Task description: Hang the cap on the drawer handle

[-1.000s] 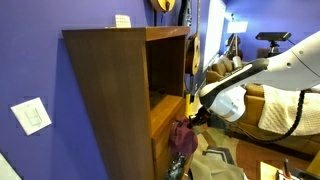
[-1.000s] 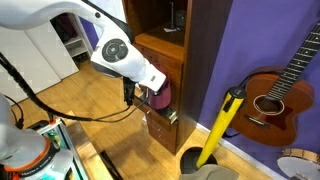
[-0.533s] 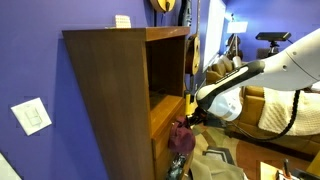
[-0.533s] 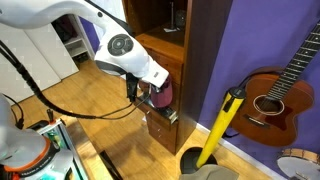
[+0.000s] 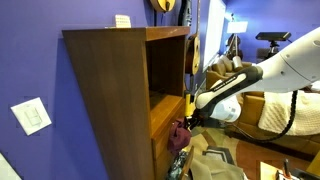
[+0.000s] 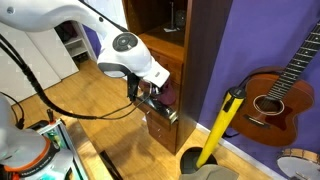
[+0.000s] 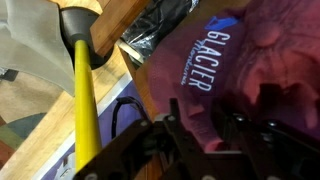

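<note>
The gripper is letting go of the cap, which hangs long axis vertical against the drawer front, loose end pointing floorward.

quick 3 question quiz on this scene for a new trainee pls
1. True or false: the cap in front of the end effector is blue.
2. Which word is printed on the cap? A Glacier, B Summit, C Canyon.
3. Fill in: the tilted pole near the cabinet is ____ in colour.
Key: 1 false, it is maroon; 2 A; 3 yellow.
</note>
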Robot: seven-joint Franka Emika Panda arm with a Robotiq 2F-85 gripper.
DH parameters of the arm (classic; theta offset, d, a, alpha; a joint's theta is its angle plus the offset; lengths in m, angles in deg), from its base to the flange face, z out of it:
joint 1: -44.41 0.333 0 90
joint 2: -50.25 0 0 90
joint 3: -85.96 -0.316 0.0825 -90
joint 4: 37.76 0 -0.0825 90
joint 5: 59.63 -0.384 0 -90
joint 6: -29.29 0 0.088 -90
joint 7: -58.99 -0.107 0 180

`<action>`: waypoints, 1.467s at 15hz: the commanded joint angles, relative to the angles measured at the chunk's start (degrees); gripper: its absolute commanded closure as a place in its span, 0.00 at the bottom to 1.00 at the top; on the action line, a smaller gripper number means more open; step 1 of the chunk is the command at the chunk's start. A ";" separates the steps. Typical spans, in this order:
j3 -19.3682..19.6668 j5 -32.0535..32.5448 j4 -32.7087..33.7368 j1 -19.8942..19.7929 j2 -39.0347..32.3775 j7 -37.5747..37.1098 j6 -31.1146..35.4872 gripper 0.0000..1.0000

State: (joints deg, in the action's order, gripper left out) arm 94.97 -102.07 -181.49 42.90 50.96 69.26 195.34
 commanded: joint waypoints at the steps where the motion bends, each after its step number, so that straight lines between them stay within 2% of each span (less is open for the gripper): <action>1: 0.40 5.49 0.36 -0.56 -0.30 -5.51 -0.03 0.30; 3: 0.95 9.35 0.01 -1.21 0.52 -8.04 -2.00 0.14; 5: 0.30 15.27 -0.43 -3.54 0.91 -11.93 -2.59 0.01; 7: 0.63 20.57 -0.49 -4.77 1.08 -15.42 -4.29 0.00; 10: 0.31 25.15 -0.11 -5.69 1.46 -19.07 -7.32 0.00; 16: -0.25 28.69 1.03 -5.82 2.59 -23.72 -14.96 0.00; 22: -0.55 33.30 2.02 -5.94 2.74 -29.95 -18.25 0.00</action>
State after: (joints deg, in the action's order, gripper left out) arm 95.13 -71.69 -179.93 37.93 53.05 43.03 179.67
